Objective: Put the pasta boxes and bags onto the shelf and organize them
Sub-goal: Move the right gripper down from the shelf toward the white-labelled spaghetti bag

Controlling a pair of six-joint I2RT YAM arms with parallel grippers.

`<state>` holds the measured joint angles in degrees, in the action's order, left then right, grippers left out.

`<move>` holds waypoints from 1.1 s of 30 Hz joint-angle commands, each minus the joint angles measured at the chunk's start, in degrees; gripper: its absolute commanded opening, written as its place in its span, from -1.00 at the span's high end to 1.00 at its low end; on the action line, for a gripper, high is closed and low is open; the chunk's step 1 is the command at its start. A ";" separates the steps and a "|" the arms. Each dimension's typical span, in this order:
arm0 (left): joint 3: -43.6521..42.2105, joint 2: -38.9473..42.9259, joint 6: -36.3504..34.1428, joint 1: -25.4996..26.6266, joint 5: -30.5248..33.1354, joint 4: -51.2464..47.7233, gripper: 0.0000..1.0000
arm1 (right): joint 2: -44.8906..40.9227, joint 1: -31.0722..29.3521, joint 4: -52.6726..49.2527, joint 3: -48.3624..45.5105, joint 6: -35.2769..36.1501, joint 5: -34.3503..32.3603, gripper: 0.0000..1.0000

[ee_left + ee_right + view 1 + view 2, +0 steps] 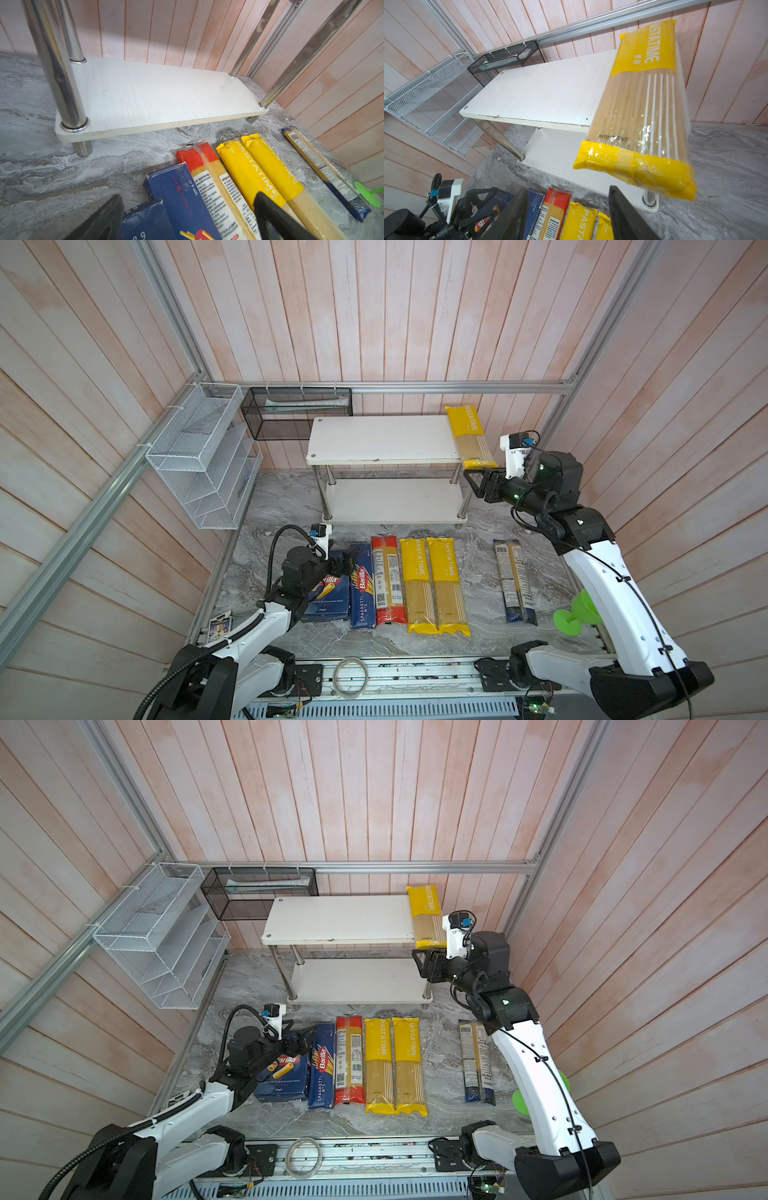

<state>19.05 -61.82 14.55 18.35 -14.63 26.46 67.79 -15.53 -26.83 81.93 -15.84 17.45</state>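
Observation:
The white two-tier shelf (382, 439) (340, 919) stands at the back of the marble table. One yellow PASTATIME bag (469, 435) (643, 99) lies along the right end of its top board, its near end overhanging the front edge. My right gripper (473, 483) (568, 193) is part open right by that end, holding nothing. On the table in front lie a wide Barilla box (328, 597), a narrow spaghetti box (361, 589), a red-ended bag (388, 580), two yellow bags (417, 585) and a dark blue and clear bag (514, 580). My left gripper (347, 564) (188, 196) is open above the boxes' far ends.
A white wire-mesh organiser (203, 456) hangs on the left wall and a black mesh basket (297, 412) on the back rail. A green plastic cup (577, 614) lies beside the right arm. A small card box (219, 626) sits at the front left.

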 commanded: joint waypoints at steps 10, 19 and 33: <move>-0.13 2.89 -1.22 0.22 2.58 -1.13 -0.99 | -11.31 0.15 -4.30 -8.31 4.75 6.87 -0.29; -1.29 4.73 -0.72 0.20 3.46 -0.04 -0.99 | -21.43 0.06 -0.50 -24.66 -0.40 3.07 -0.29; -0.29 1.79 -0.31 0.27 0.83 0.70 -0.99 | -23.14 0.06 3.23 -42.03 -9.43 -16.35 -0.31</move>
<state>18.61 -59.18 14.41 18.35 -12.01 26.59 45.10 -15.55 -26.26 41.54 -22.61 6.96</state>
